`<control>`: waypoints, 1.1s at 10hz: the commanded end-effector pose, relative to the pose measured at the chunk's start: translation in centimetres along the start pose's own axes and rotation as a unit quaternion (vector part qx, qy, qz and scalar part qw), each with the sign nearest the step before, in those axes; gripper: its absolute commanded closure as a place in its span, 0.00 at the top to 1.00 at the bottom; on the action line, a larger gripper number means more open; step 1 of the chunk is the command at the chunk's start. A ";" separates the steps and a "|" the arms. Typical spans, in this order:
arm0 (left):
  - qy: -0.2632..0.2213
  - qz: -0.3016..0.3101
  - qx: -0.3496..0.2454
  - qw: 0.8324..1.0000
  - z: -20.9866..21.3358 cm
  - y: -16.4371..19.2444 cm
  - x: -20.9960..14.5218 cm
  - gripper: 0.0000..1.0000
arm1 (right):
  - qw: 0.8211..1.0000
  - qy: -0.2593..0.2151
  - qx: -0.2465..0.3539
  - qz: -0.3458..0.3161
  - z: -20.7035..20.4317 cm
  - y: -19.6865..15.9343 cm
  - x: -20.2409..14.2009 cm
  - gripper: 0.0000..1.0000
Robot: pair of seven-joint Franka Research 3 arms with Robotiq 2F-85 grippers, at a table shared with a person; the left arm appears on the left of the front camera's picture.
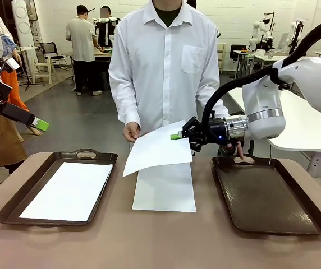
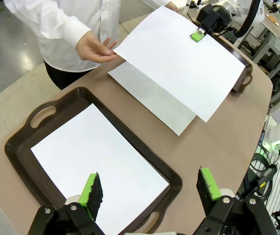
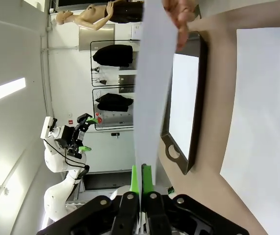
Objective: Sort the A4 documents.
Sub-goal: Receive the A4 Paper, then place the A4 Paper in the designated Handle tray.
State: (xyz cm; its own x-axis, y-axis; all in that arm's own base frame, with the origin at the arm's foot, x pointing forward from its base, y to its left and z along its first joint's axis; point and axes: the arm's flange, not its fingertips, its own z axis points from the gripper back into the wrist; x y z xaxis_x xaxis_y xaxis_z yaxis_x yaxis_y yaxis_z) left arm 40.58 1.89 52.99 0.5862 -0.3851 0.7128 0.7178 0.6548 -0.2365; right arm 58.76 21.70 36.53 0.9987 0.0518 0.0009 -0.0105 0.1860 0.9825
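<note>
— So, how far?
— One A4 sheet (image 1: pixel 68 190) lies in the left tray (image 1: pixel 14 210), a second sheet (image 1: pixel 164 193) on the table (image 1: pixel 149 241), a third sheet (image 1: pixel 157 147) clamped in the right pincer (image 1: pixel 177 136); the left pincer (image 2: pixel 150 183) gapes.

Two dark brown handled trays on tan surface (image 1: pixel 160 241), well apart: left tray (image 1: pixel 40 179), right tray (image 1: pixel 267 196). Person in white shirt (image 1: pixel 166 67) stands at far edge, between them.

Lab, prob. robotics: white worktables (image 1: pixel 309 126), grey concrete floor (image 1: pixel 82 123), chairs (image 1: pixel 51 51), ppl (image 1: pixel 82 39) at benches (image 1: pixel 101 53) behind.
</note>
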 end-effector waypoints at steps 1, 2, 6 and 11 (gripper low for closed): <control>0.002 -0.002 0.000 1.000 0.0 0.0 -0.1 1.00 | 1.000 -0.003 -0.002 0.000 -0.2 0.0 0.0 0.00; 0.002 -0.002 0.000 1.000 0.0 0.0 -0.1 1.00 | 1.000 -0.003 -0.002 0.000 -0.2 0.0 0.0 0.00; 0.002 -0.002 0.000 1.000 0.0 0.0 -0.1 1.00 | 1.000 -0.003 -0.002 0.000 -0.2 0.0 0.0 0.00; 0.002 -0.002 0.000 1.000 0.0 0.0 -0.1 1.00 | 0.999 0.010 -0.021 0.035 2.2 1.2 -2.0 0.01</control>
State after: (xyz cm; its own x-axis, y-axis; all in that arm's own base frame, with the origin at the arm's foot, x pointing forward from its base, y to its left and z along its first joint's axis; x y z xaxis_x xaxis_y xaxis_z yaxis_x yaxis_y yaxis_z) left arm 40.58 1.89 52.99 0.5863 -0.3851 0.7127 0.7177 0.6549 -0.2366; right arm 58.52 21.20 36.93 0.9980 0.0600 0.0186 -0.0302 0.1984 0.9797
